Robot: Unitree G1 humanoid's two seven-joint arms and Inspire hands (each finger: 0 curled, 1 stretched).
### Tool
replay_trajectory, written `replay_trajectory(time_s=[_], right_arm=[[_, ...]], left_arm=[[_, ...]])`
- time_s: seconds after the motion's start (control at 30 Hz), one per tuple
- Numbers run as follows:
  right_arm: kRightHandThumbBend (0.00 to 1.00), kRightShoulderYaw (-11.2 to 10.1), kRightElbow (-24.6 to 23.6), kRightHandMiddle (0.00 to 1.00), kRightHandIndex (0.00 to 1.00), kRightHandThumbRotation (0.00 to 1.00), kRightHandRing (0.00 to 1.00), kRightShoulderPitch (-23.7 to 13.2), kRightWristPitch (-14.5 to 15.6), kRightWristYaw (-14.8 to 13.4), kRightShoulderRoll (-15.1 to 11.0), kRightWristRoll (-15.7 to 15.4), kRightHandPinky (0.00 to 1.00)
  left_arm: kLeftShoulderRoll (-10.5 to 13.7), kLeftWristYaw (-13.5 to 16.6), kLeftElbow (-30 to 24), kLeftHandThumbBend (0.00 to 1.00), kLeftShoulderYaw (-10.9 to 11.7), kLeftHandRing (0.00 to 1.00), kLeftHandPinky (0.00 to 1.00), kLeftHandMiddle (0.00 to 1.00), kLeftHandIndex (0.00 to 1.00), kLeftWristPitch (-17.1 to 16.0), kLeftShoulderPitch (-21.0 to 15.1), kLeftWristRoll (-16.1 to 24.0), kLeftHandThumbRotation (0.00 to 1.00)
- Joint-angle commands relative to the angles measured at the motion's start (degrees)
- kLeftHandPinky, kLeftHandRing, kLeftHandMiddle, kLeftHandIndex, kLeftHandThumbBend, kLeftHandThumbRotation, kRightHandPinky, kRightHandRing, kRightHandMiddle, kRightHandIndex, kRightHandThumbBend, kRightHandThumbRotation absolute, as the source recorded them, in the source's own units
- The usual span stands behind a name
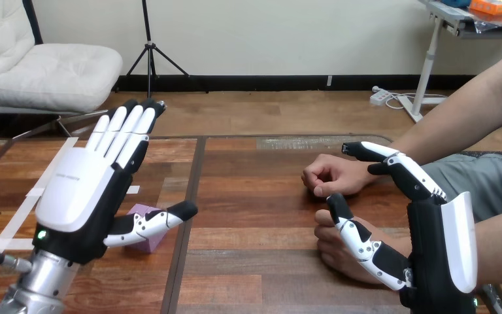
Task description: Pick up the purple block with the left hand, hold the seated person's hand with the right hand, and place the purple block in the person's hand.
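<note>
Head view, as I see it from the operator's station. The left hand is raised over the left part of the wooden tabletop, with its white back towards the camera. Its fingers are straight and lie side by side, pointing at the far edge. Its thumb is stretched out sideways and nothing is in its grasp.

The purple block rests on the tabletop towards the near-left corner, beside strips of white tape. The left thumb crosses in front of the block, and I cannot tell whether the two touch.

The right hand stands near the right edge with its fingers loosely extended and well parted from its thumb, clasping nothing. The person's farther hand lies on the tabletop as a loose fist, with its wrist behind the robot's fingers. The person's nearer hand lies closer to the near edge, with the right thumb over it. I cannot judge contact at either point.
</note>
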Motion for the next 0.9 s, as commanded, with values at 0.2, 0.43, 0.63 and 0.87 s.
replay_trajectory(time_s=[0.2, 0.43, 0.63, 0.87], right_arm=[[0.39, -1.01, -1.17, 0.72, 0.70, 0.32, 0.71, -3.33, -0.04, 0.10, -0.35, 0.25, 0.64], [0.39, -1.01, -0.96, 0.72, 0.70, 0.32, 0.72, -3.50, -0.30, 0.36, -0.70, 0.31, 0.64], [0.39, -0.91, -0.84, 0.72, 0.70, 0.31, 0.72, -3.51, -0.55, 0.86, -0.76, 1.17, 0.64], [0.40, -1.01, -0.95, 0.72, 0.70, 0.30, 0.72, -3.48, -0.50, 1.32, -0.65, 1.48, 0.64]], left_arm=[[4.20, 3.12, 2.91, 0.72, -5.21, 1.00, 1.00, 1.00, 1.00, 2.87, -5.80, 0.32, 1.00], [5.88, -0.17, 4.77, 0.72, -7.77, 1.00, 1.00, 1.00, 1.00, 3.59, -7.44, -1.75, 1.00], [6.96, -4.15, 5.31, 0.74, -9.55, 1.00, 1.00, 1.00, 1.00, 4.29, -8.36, -3.41, 1.00], [7.83, -7.39, 6.80, 0.75, -11.56, 1.00, 1.00, 1.00, 1.00, 4.38, -9.68, -4.54, 1.00]])
